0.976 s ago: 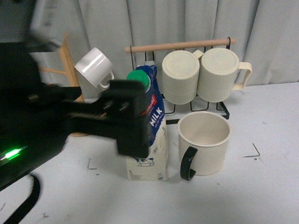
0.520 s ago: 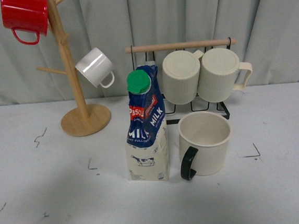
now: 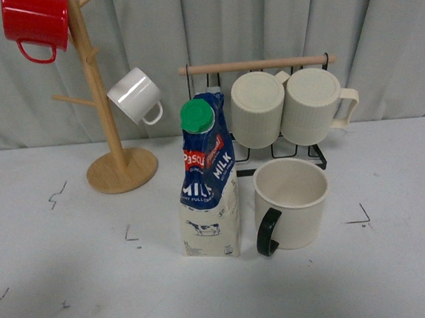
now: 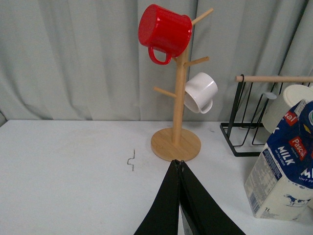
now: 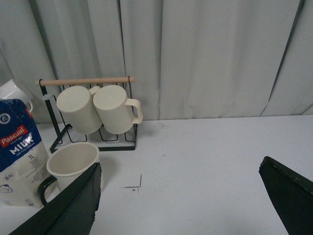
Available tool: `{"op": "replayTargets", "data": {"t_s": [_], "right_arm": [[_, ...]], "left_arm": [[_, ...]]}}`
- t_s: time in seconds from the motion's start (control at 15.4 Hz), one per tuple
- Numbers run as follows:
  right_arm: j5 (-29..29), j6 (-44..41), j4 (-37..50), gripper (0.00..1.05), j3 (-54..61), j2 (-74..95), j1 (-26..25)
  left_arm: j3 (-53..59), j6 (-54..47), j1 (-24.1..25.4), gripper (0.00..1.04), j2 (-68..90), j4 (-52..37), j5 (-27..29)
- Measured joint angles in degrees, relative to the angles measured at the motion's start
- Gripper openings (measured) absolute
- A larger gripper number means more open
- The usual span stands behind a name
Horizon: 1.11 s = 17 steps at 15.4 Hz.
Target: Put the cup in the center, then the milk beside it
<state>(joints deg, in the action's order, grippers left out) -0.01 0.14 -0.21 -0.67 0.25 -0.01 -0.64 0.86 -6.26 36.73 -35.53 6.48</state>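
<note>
**Between the corner marks: carton and mug side by side, both arms clear**

Front view: tall dark-blue-and-cream milk carton with round green cap [image 3: 206,180] stands upright near the middle of the pale grey tabletop [image 3: 75,290]. Wide cream mug with black C-shaped handle [image 3: 289,203] sits just beside it, on the robot's right, mouth up, handle turned toward the camera and slightly toward the carton. Narrow gap between them; not touching as far as I can tell. Both lie between the small black corner marks on the table.

Neither arm shows in the front view. Left gripper [image 4: 180,166]: black fingers pressed together to a point, nothing between them, held above bare table with the carton [image 4: 283,166] off to the robot's right of it, well apart. Right gripper [image 5: 188,188]: jaws spread wide, only the two dark finger edges visible at the sides of its wrist view, empty; mug [image 5: 68,164] and carton [image 5: 20,152] lie toward the robot's left of it.

Judgement: both placements look done. Carton's long axis is vertical, so any correction would take it from the side, and the left arm is on its side; the right arm is on the mug's side

Behind: wooden mug tree [image 3: 104,109] with red mug [image 3: 35,22] and small white mug [image 3: 135,96]; black wire rack with wooden rail [image 3: 256,64] holding two ribbed cream mugs [image 3: 286,108]
</note>
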Motion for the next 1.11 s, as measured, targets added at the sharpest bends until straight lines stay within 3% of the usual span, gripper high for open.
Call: {"op": "replayTargets", "data": {"t_s": [0.13,0.2,1.04,1.11], "right_arm": [[0.0,0.0,0.0,0.98,0.0,0.0,0.0],[0.0,0.0,0.0,0.98,0.0,0.0,0.0],[0.0,0.0,0.0,0.98,0.0,0.0,0.0],[0.0,0.0,0.0,0.98,0.0,0.0,0.0]], "left_arm": [[0.0,0.0,6.0,0.02,-5.9,5.2,-5.9],[0.1,0.0,6.6,0.02,-8.2,7.4,-5.6],[0.0,0.0,6.2,0.02,-27.1,25.8,-6.5],[0.0,0.0,6.2,0.02,-32.3,34.4,-6.6]]}}
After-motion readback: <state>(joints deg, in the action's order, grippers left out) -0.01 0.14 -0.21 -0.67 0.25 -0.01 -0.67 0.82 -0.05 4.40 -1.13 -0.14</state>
